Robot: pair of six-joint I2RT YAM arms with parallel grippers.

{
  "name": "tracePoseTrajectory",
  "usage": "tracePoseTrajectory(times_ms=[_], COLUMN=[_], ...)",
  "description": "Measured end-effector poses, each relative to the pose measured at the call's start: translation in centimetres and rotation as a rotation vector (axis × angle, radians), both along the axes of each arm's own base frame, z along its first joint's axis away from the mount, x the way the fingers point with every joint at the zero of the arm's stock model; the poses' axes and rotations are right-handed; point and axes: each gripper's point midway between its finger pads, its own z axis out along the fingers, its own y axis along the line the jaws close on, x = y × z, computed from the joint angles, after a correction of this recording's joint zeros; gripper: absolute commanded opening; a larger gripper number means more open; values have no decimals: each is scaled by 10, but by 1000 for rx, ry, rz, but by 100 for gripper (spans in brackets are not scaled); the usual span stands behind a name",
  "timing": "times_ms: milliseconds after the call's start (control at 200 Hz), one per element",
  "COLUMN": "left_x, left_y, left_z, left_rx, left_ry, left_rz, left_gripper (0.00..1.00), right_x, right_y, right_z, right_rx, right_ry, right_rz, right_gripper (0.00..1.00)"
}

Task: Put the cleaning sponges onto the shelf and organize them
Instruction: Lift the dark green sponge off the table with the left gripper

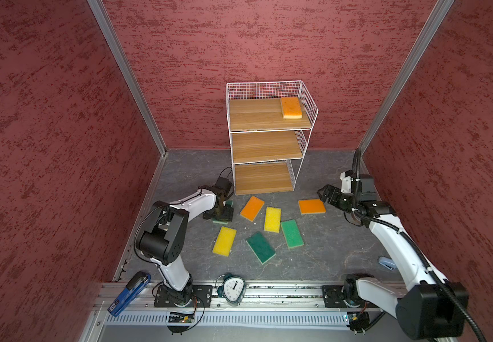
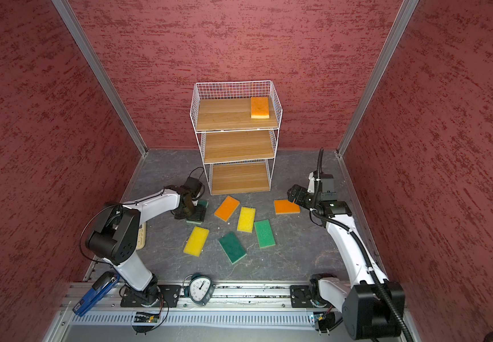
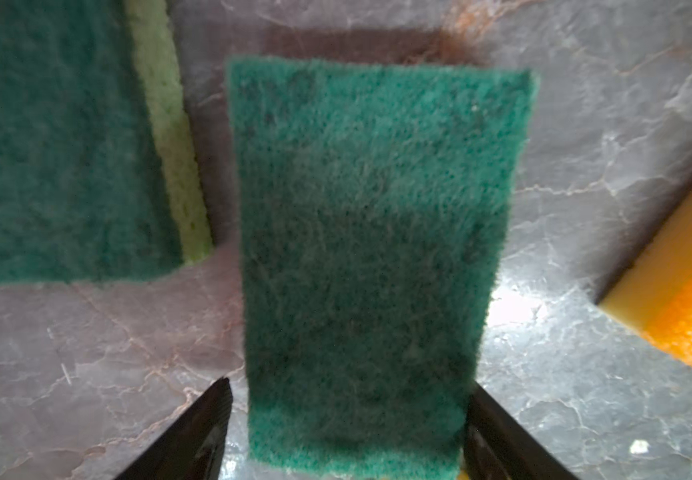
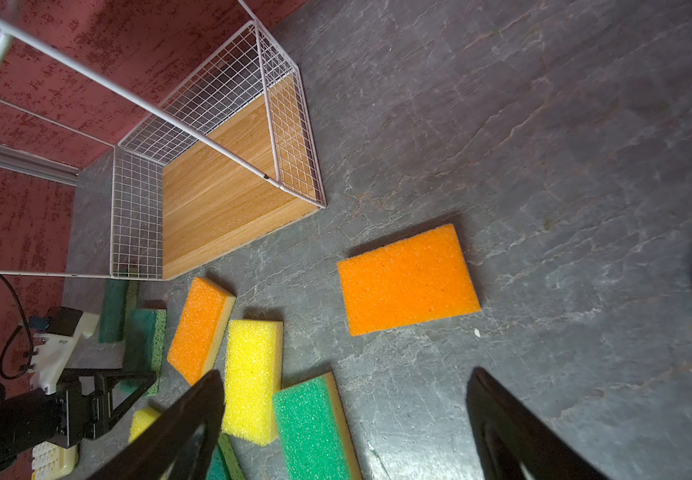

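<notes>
**A:** Where's the left pincer (image 3: pixel 348 384)?

**B:** Low over the tabletop (image 1: pixel 328 245), jaws wide astride a dark green sponge (image 3: pixel 369 249), with a gap on one side, so it isn't pinching yet. The right pincer (image 4: pixel 346 373) hangs wide and empty.

**A:** Best grip?

**B:** Centre across the short width, squeeze lightly, then lift to the shelf (image 1: pixel 269 145). One orange sponge (image 1: pixel 291 107) already lies on its top board.

**A:** Any labels?

**B:** None legible.

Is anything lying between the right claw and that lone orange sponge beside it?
Nothing visible. The right gripper hangs open above the floor, and the orange sponge lies flat and alone just ahead of it, with only bare floor between them.
</notes>
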Motion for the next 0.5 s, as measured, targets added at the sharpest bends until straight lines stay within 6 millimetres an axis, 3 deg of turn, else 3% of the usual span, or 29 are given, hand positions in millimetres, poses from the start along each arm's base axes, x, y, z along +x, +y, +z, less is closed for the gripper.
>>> tracePoseTrajectory(times_ms=[501], left_x=[0], left_y=[-3], left_z=[-7], left_rx=[3], left_ry=[27], left_rz=[-7], left_gripper=[81], right_x=[-2], right_y=[-2], right_z=[-2], right_rx=[0], right_ry=[2], right_rz=[-5], right_gripper=[93])
